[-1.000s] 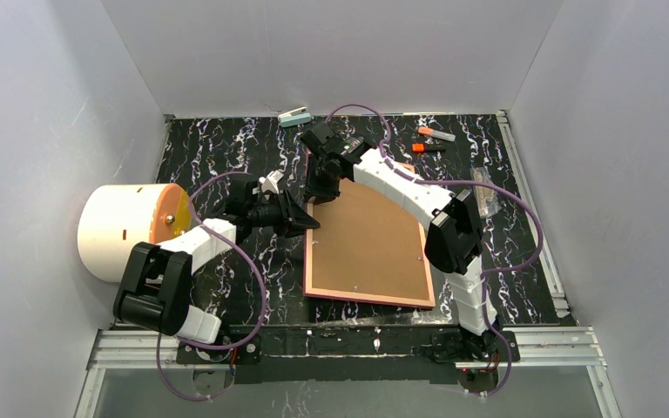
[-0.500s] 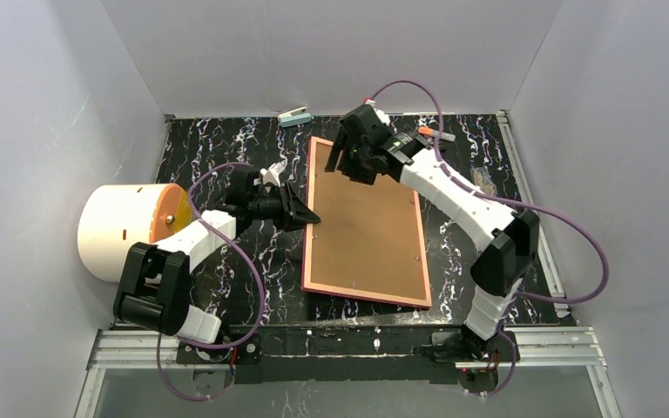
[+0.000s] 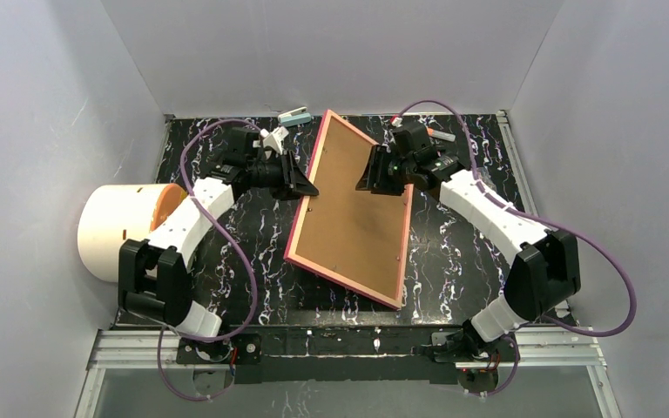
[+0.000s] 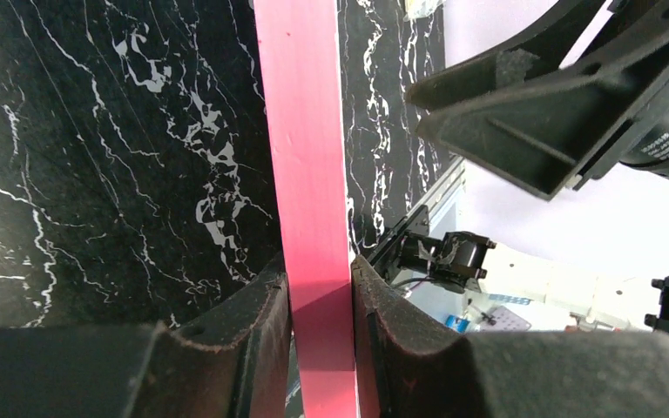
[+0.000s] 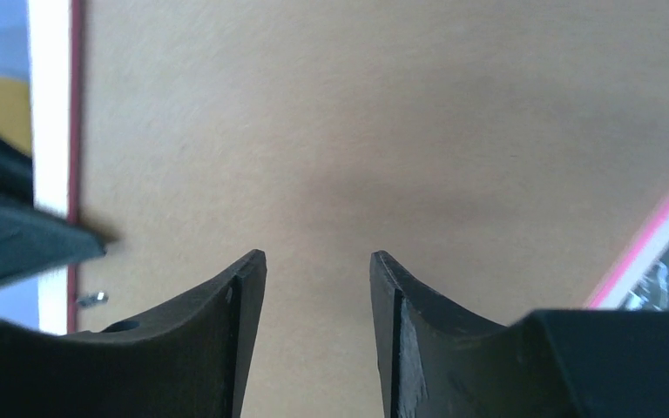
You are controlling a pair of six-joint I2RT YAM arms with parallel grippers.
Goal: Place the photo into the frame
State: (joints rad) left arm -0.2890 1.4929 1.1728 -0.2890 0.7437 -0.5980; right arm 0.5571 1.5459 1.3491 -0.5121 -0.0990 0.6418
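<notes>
The left end effector (image 4: 320, 277) clenched the frame's (image 4: 303, 131) pink left edge above the bench (image 4: 96, 174); the right end effector (image 5: 318, 258), released, faced the frame's brown backing (image 5: 401, 113).

I see the frame (image 3: 348, 222) mid-table, turned askew: one corner points to the far edge, the opposite one toward the near edge, right of centre. Its brown back, dotted with small metal tabs, faces my overhead camera, rimmed in bright pink. The left gripper (image 3: 307, 190) pinches its left long side, the pink rim (image 4: 309, 174) clamped between both fingers.
</notes>
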